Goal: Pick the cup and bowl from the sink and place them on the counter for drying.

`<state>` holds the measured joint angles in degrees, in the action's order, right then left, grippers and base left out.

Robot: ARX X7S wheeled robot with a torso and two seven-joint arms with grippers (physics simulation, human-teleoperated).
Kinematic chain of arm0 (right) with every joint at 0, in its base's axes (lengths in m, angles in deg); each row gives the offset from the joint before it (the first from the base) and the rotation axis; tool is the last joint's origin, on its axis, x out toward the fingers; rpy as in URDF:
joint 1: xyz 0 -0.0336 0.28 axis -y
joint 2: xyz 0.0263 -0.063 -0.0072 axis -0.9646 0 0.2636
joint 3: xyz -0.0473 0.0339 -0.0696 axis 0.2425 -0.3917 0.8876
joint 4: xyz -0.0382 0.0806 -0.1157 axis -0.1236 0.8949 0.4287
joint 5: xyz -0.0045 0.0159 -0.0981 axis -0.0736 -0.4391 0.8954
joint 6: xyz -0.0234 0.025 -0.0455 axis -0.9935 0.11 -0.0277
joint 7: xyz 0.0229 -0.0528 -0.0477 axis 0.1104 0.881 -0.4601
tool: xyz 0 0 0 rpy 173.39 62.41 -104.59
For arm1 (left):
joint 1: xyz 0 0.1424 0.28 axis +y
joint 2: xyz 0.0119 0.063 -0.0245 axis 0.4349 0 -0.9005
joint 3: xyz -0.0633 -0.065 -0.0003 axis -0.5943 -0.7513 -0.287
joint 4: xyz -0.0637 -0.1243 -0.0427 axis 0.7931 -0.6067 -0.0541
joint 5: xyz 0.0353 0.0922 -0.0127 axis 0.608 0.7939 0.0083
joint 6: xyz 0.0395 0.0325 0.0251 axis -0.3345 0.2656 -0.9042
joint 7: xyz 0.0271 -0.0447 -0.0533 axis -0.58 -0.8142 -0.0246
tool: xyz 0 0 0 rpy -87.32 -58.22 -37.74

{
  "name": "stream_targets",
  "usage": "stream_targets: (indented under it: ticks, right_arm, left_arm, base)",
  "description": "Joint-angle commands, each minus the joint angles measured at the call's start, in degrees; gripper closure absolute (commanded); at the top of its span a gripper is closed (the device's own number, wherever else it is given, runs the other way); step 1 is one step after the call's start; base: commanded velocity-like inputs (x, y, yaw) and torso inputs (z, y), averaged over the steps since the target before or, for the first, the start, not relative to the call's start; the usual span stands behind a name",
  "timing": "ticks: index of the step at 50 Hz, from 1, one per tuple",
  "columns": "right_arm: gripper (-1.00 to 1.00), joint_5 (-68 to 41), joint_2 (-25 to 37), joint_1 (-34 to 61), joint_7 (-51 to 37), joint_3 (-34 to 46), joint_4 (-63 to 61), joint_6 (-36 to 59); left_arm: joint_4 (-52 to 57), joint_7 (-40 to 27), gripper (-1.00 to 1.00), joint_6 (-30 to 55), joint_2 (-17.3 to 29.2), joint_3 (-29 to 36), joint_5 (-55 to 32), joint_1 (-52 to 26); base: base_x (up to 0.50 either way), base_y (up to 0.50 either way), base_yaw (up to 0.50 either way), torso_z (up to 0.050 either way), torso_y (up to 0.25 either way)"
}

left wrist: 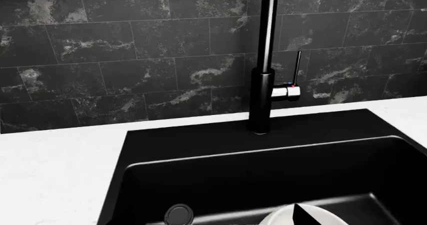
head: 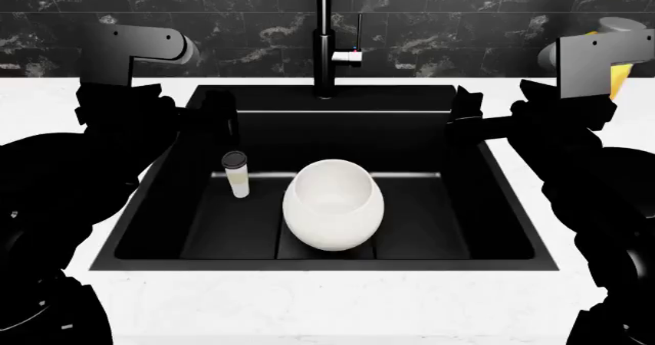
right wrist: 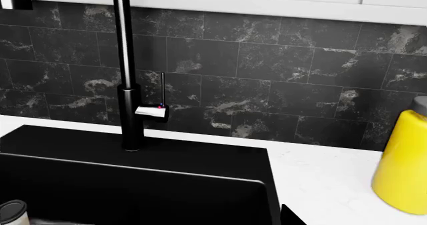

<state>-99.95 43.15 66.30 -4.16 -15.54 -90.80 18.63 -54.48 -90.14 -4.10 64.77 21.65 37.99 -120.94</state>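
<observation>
The cup (head: 236,173), a slim cream tumbler with a dark rim, stands upright in the left part of the black sink (head: 153,222). The large white bowl (head: 333,204) stands upright in the basin's middle, just right of the cup. In the left wrist view the cup's rim (left wrist: 179,215) and the bowl's edge (left wrist: 280,219) peek in low. My left gripper (head: 219,119) hovers over the sink's left rim, above the cup, open and empty. My right gripper (head: 462,119) hangs over the right rim, open and empty. White counter (head: 327,307) surrounds the sink.
A tall black faucet (head: 324,38) with a chrome handle rises behind the basin. A yellow bottle (right wrist: 400,170) with a grey cap stands on the counter at the back right. Black marble wall tiles (left wrist: 133,60) close off the rear.
</observation>
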Motion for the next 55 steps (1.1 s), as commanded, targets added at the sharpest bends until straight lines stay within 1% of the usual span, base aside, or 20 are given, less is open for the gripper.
stream_targets:
  ticks: [1,18,28,40,41,43,45,50,51,52,55]
  right_arm:
    - [-1.0,0.02,-0.45,-1.15,0.1,-1.17,-0.46,0.29]
    - [-1.0,-0.33,-0.39,-2.15,-0.24,-0.95,-0.66,0.3]
    - [-1.0,-0.32,-0.46,-3.27,-0.57,-0.93,-0.25,-0.12]
    - [-1.0,-0.48,-0.29,-3.78,-0.63,-0.21,-0.24,-0.29]
    - [-1.0,-0.7,-1.1,-3.55,-1.21,-1.33,0.26,0.5]
    - [-1.0,-0.3,0.26,-3.98,-0.16,1.32,0.13,-0.68]
    - [-1.0,-0.43,0.66,-4.6,0.55,2.03,-0.59,-1.84]
    - [-1.0,-0.78,-0.4,-5.74,-0.38,0.52,-0.54,-1.11]
    - [-1.0,-1.75,-1.24,-5.73,-0.2,1.0,0.33,1.89]
    - [-1.0,-2.61,-1.46,-5.46,0.31,0.92,0.76,3.65]
    - [-1.0,-3.02,-1.04,-5.44,0.92,3.49,1.52,5.69]
  left_arm:
    - [0.23,0.49,-1.0,-2.04,0.24,-1.19,-1.17,2.1]
    - [0.37,0.04,-1.0,-3.39,0.52,-1.55,-1.52,4.91]
    - [0.01,-0.05,-1.0,-3.92,0.97,-1.51,-1.68,6.01]
    - [0.15,-0.34,-1.0,-4.35,1.29,-1.58,-1.99,7.18]
    - [0.29,-0.31,-1.0,-4.4,1.36,-1.72,-2.08,7.57]
    - [0.03,-0.43,-1.0,-4.94,1.17,-1.5,-1.92,8.07]
    - [0.13,-0.26,-1.0,-5.05,1.5,-1.73,-2.07,8.63]
    - [-0.19,-0.68,-1.0,-5.4,1.17,-1.55,-1.9,8.61]
    - [-0.61,-0.18,-1.0,-6.83,1.25,-1.28,-1.72,10.65]
    - [-0.63,-0.21,-1.0,-7.01,1.22,-1.34,-1.71,10.93]
    - [-0.78,-0.29,-1.0,-7.68,1.06,-1.36,-1.63,11.76]
  base:
    - [0.47,0.0,0.0,0.0,0.0]
    - [0.44,0.0,0.0,0.0,0.001]
    - [0.32,0.0,0.0,0.0,0.0]
    - [0.04,0.0,0.0,0.0,0.001]
    - [0.0,0.0,0.0,0.0,0.0]
    - [0.0,0.0,0.0,0.0,0.0]
    - [0.1,0.0,0.0,0.0,0.0]
    - [0.29,0.0,0.0,0.0,0.0]
    - [0.0,0.0,0.0,0.0,0.0]
    - [0.0,0.0,0.0,0.0,0.0]
    - [0.0,0.0,0.0,0.0,0.0]
